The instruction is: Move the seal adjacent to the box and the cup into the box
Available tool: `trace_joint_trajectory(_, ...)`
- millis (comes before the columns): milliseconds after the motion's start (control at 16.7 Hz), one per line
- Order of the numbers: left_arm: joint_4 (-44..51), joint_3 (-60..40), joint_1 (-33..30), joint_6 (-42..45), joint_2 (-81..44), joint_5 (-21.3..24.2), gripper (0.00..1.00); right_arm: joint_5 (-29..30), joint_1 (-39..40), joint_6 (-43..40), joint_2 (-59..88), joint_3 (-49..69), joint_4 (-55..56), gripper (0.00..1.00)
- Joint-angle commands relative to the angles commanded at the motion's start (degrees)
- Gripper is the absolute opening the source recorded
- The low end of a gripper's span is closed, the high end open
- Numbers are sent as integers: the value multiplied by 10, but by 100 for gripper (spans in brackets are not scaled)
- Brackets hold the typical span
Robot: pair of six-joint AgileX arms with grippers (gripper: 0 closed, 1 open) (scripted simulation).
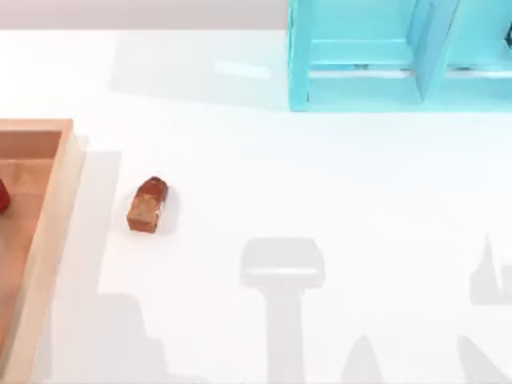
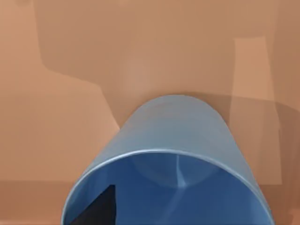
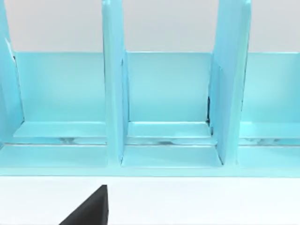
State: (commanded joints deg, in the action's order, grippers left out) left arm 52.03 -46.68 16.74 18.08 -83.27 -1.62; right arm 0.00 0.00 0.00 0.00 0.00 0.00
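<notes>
The blue cup (image 2: 173, 154) is close under my left wrist camera, its open mouth toward the camera, above the orange-tan wooden floor of the box (image 2: 70, 70). My left gripper (image 2: 93, 211) is shut on the cup, with one dark finger against the inside of its wall. In the top view the box (image 1: 62, 188) lies at the table's left edge. The reddish-brown seal (image 1: 148, 206) lies on its side on the white table, a short gap to the right of the box's right wall. My right gripper (image 3: 89, 210) faces the shelf.
A cyan-blue shelf cabinet (image 1: 384, 56) with upright dividers stands at the back right, also close in front of the right wrist camera (image 3: 164, 103). A small red object (image 1: 2, 196) sits inside the box at the picture's left edge. Arm shadows fall on the table's near side.
</notes>
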Motion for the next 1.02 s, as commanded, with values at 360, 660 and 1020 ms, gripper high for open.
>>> trace_joint_trajectory(360,-8,-57,6,-11,14,-39,100,0,0,0,0,0,0,100)
trace_joint_trajectory(660,85,-189,-11,-21,29,-66,100,0,0,0,0,0,0,100)
trace_joint_trajectory(1020,232,-202,-7,-6,42,-4,100,0,0,0,0,0,0,100)
